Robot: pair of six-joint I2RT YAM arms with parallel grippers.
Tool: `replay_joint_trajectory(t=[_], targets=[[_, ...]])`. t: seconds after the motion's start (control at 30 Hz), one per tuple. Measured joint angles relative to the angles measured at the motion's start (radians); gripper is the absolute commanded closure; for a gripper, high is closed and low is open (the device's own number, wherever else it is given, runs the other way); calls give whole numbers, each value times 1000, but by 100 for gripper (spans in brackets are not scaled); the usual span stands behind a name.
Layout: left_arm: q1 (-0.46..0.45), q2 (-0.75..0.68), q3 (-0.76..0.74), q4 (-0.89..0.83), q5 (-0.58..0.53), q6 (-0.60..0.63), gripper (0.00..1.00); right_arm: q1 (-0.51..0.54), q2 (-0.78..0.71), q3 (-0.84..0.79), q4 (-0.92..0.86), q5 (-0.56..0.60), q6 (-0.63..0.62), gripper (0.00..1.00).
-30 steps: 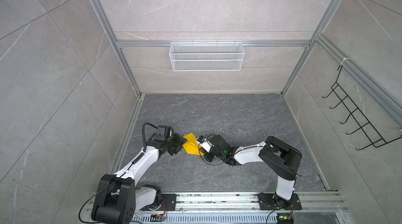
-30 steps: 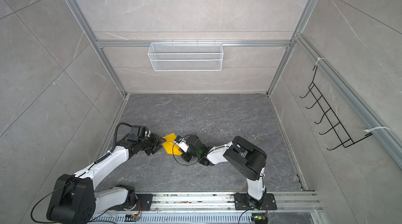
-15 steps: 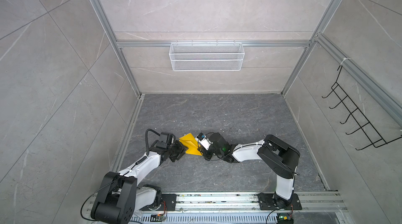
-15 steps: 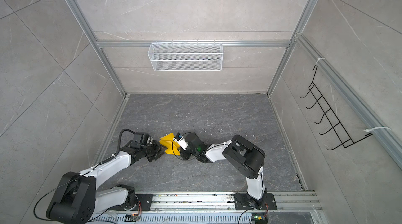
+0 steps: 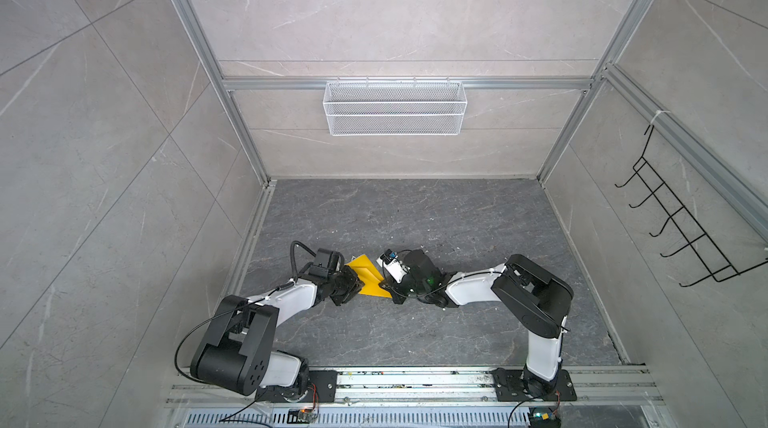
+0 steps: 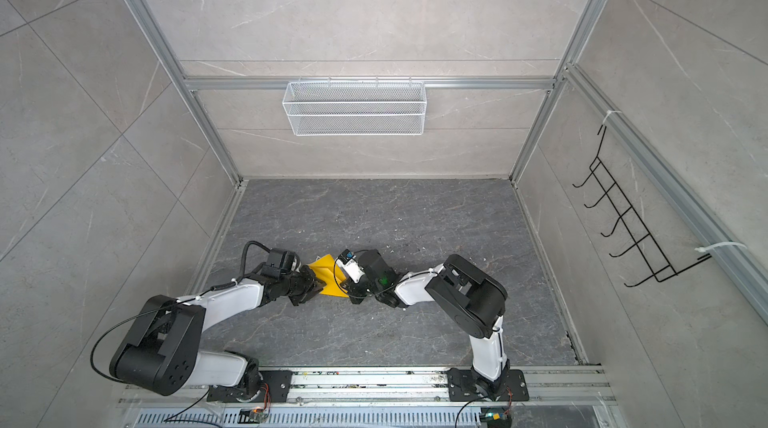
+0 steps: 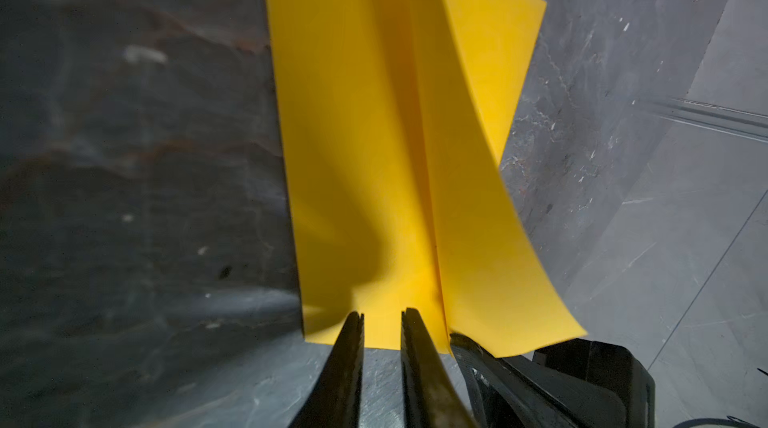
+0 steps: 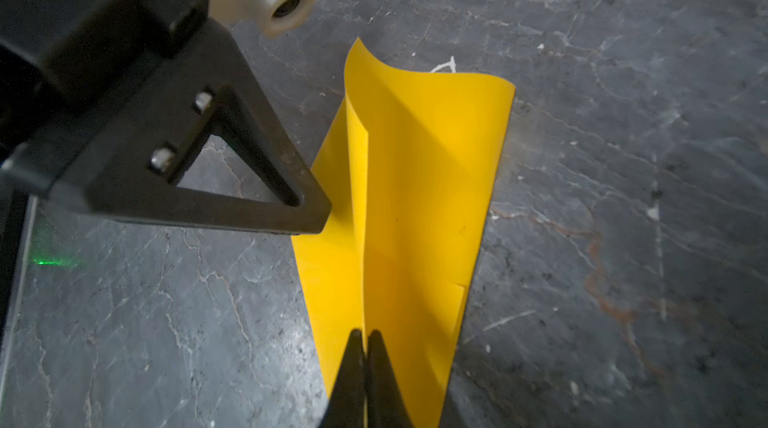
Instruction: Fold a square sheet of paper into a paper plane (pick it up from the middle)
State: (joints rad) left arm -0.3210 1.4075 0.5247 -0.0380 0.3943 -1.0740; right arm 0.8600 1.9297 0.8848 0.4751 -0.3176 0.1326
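Gently: the square sheet of paper (image 5: 366, 278) is light and floppy, so hold its raised fold, where your right gripper (image 8: 365, 336) clamps at its 3 o'clock; left gripper (image 7: 383, 314), 9 o'clock, barely parted, empty.

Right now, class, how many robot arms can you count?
2. The left arm reaches in from the left, the right arm from the right; both meet at the yellow paper. None appears hidden.
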Motion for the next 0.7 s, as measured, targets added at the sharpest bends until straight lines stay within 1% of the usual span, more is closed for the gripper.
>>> replay_joint_trajectory(t=[0.33,0.7], targets=[[0,19,15,-36,-3,14,81,-24,30,13,0,-59,60,96],[0,49,59,-95,-5,69,83,-72,45,28,16,-134,136,96]])
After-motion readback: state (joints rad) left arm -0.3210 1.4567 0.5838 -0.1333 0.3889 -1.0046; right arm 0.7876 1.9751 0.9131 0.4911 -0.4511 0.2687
